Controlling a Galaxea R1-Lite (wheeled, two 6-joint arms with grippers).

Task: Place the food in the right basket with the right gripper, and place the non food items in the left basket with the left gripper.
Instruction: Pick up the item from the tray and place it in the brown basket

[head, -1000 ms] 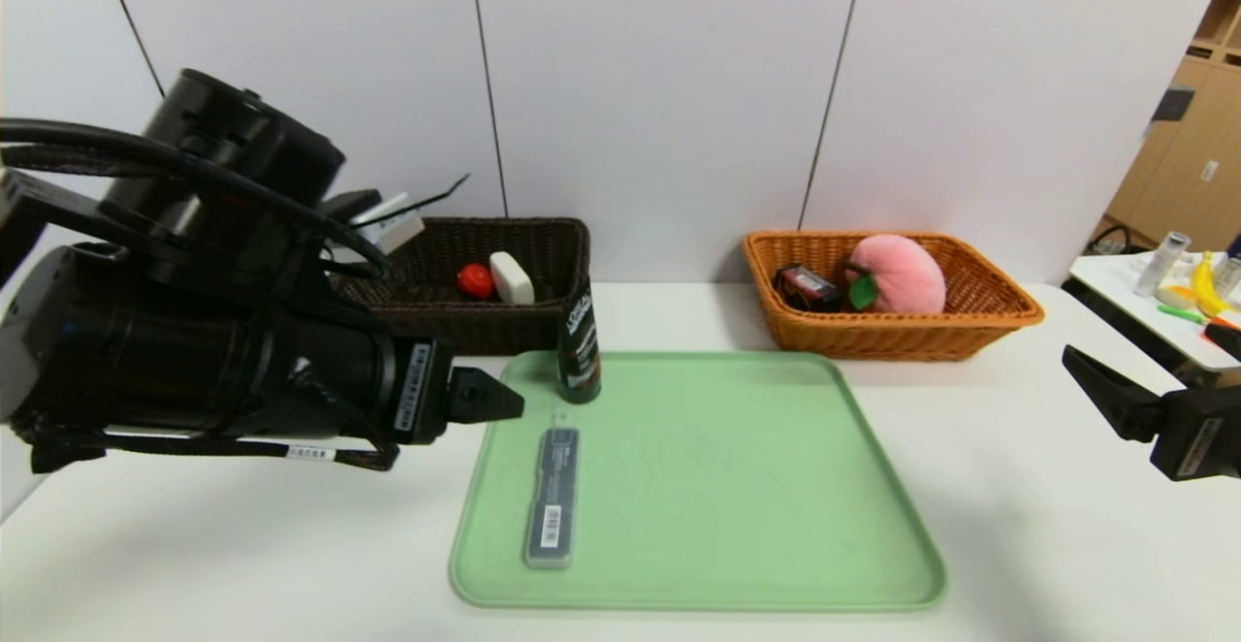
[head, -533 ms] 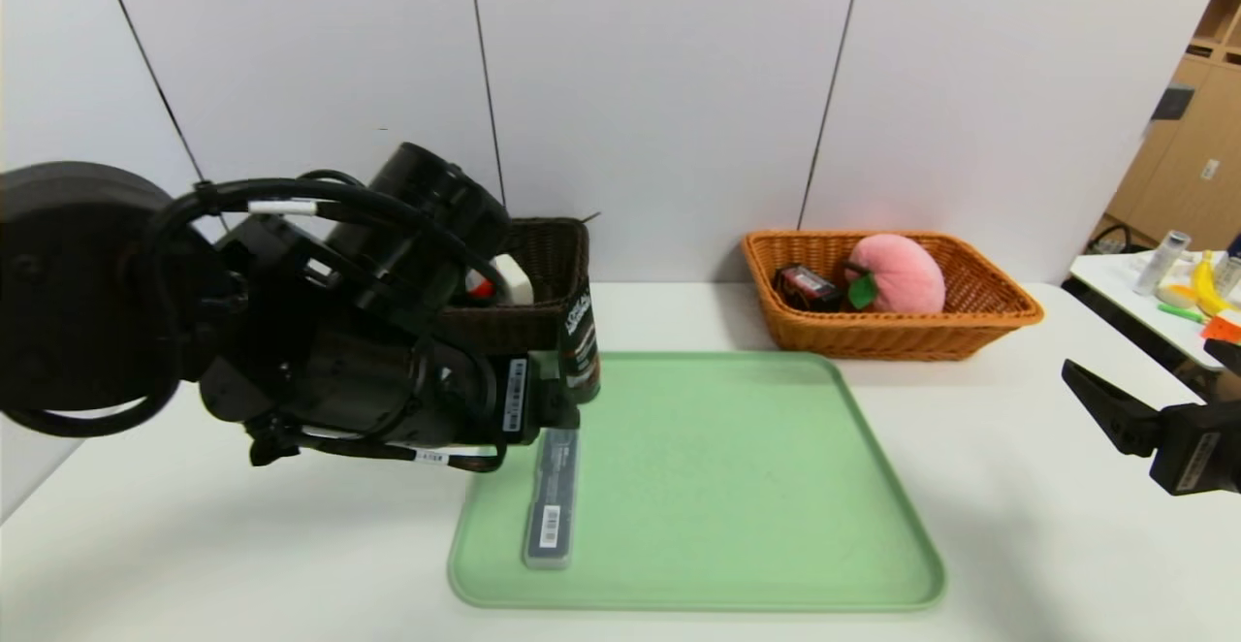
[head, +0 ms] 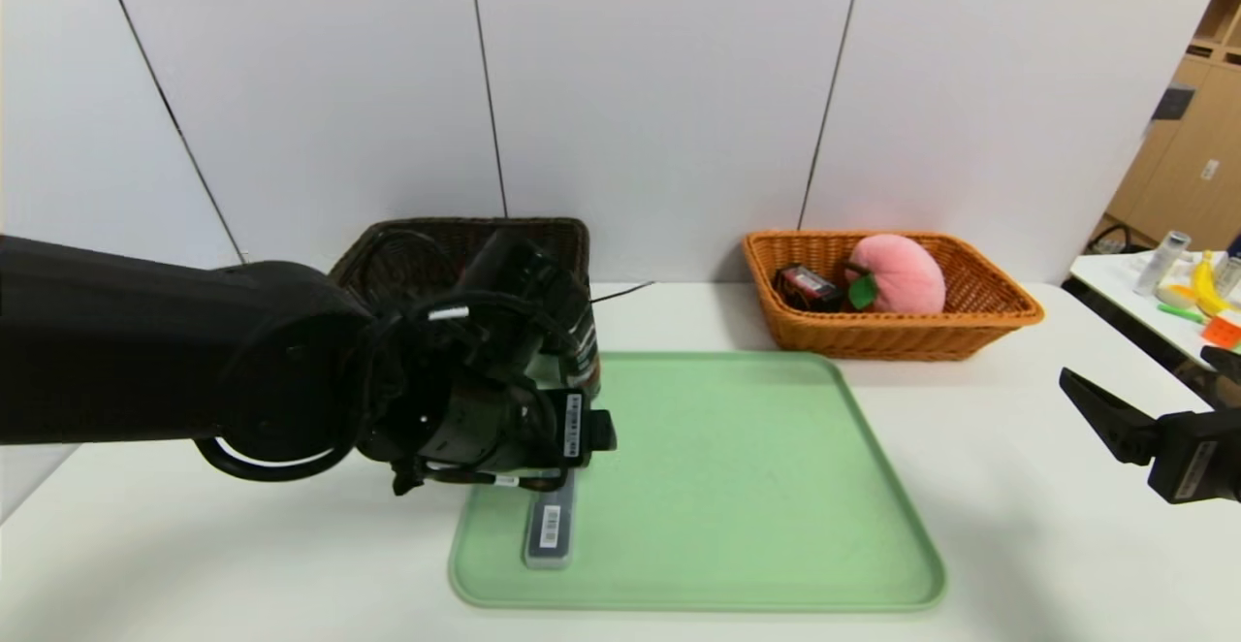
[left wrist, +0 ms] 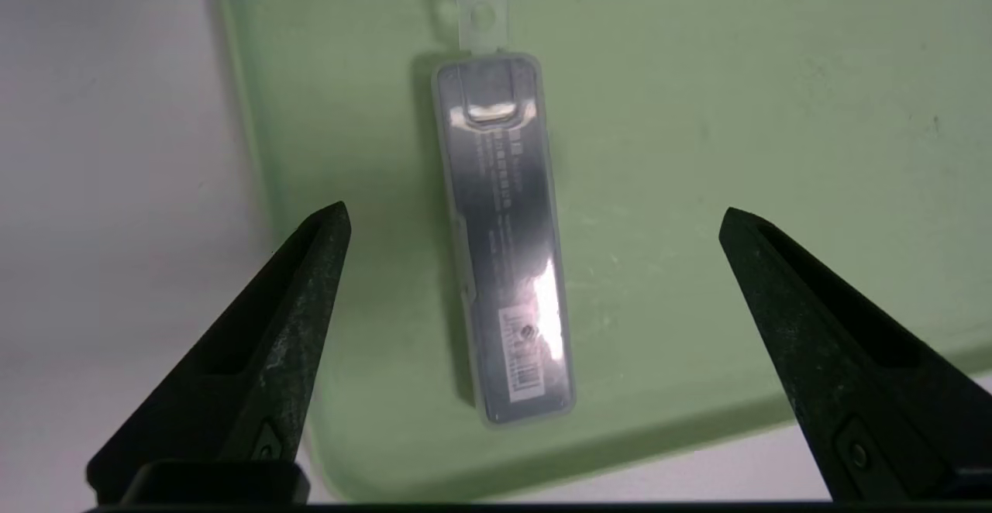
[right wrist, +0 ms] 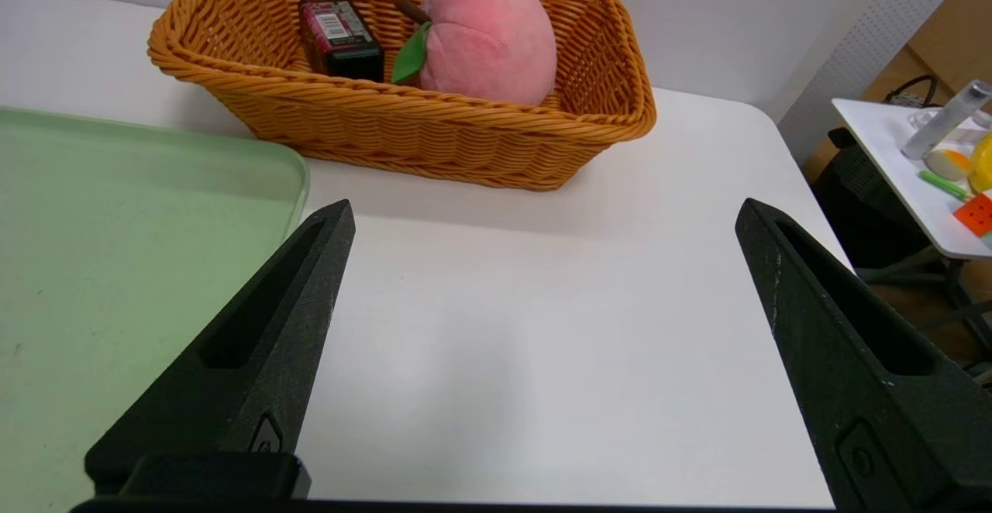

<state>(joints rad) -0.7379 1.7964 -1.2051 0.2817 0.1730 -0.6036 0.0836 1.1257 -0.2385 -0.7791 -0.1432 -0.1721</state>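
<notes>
My left gripper [left wrist: 531,218], jaws apart above the green tray's [left wrist: 697,110] slim clear-plastic case [left wrist: 504,242]: light, rigid, slippery; I'd pinch its long sides mid-length.

dark bottle [head: 583,351] crowding tray's [head: 756,487] left corner

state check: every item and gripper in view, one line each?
Left gripper: open, above the case.
Right gripper: open, parked over bare table.
Clear flat plastic case: lying flat on green tray.
Dark upright bottle: standing on tray's far corner.
Pink plush peach: inside orange wicker basket.
</notes>
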